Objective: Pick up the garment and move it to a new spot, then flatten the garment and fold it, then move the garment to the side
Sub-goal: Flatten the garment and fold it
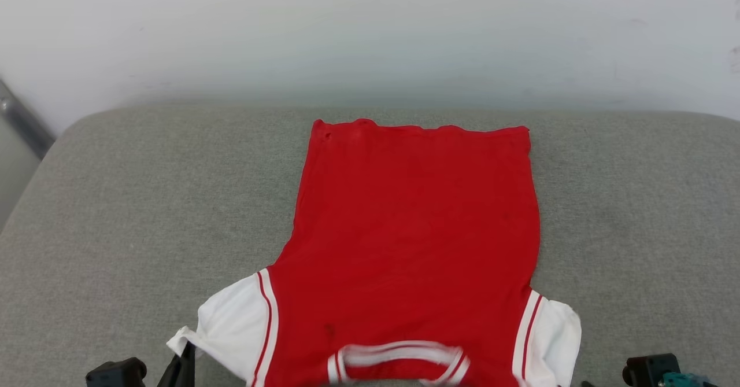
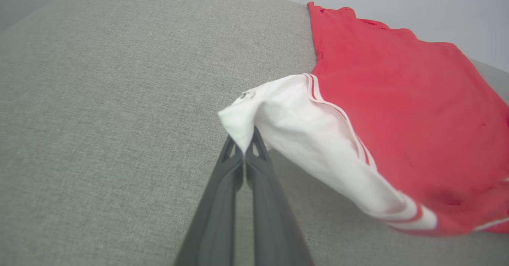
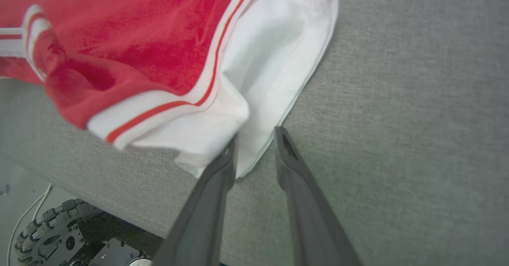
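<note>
1. The grey cushion (image 1: 115, 202) carries everything. It sits against a pale wall (image 1: 370, 28), with bare space on both sides of the shirt, probably so there is room to spread and fold it.
2. The shirt (image 1: 416, 225) lies in the middle of the cushion, mostly flat. Its hem is toward the wall and its collar (image 1: 399, 355) is at the near edge, by the robot. The plain red side faces up, and no lettering is in sight.
3. The left sleeve (image 2: 294, 115) is pulled up and out into a peak, apparently to stretch that shoulder flat.
4. The right sleeve (image 3: 278, 51) rests on the cushion, rumpled near its hem.
5. The left tool (image 2: 243, 148) comes in from the near edge. Its fingers are pressed together on the tip of the left sleeve, holding it well off the cushion.
6. The right tool (image 3: 256, 133) reaches up along the cushion. Its fingers stand a little apart with the right sleeve's edge between them, not pinched, and one finger touches the cloth.
</note>
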Tool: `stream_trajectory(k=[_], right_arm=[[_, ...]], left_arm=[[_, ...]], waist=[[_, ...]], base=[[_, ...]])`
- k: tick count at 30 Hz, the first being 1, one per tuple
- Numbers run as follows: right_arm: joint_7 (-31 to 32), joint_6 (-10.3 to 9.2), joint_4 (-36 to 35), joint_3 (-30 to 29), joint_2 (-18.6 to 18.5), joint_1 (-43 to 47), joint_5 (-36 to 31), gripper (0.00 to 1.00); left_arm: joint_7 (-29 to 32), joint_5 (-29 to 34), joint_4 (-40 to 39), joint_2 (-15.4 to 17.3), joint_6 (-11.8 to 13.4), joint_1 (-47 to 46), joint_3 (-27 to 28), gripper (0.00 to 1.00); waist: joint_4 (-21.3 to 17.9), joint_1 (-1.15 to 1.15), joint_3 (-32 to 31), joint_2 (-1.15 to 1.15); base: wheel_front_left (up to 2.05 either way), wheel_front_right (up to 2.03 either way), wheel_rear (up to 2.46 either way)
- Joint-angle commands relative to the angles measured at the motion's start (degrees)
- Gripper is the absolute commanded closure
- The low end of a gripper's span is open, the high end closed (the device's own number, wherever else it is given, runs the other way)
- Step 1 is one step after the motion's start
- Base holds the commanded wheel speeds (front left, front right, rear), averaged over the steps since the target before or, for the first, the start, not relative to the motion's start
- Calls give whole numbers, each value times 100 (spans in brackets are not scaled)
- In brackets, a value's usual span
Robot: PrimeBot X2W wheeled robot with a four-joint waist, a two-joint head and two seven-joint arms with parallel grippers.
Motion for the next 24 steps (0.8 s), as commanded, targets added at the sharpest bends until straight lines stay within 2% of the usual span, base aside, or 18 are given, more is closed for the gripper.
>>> stream_trajectory(k=[1,6,10,11,16,20,24], right_arm=[[60,-5,-168,-101,100,90,-57,0],[54,-5,-760,-596,234,250,-210,0],[79,-4,-882,-1197,286,-248,-120,0],[100,-4,-698,-1503,316,-639,12,0],[223,-4,130,-1964,125,-2095,232,0],[565,-4,878,-2040,-103,-3372,346,0],[1345,-4,1504,-1906,-443,-4533,240,0]], left_arm=[[-8,47,-78,25,6,19,0,100],[-43,103,-232,31,-50,-137,-81,100],[-133,172,-359,-3,-94,-317,-115,100],[-186,236,-437,-22,-116,-448,-139,100],[-329,375,-597,-120,-209,-895,-239,100],[-414,487,-717,-224,-300,-1302,-334,100],[-498,594,-790,-375,-407,-1697,-472,100]], waist=[[21,2,5,0],[92,2,80,0],[123,2,260,0],[146,2,397,0],[286,2,951,0],[456,2,1473,0],[706,2,1986,0]], base=[[0,0,0],[0,0,0],[0,0,0],[0,0,0],[0,0,0],[0,0,0],[0,0,0]])
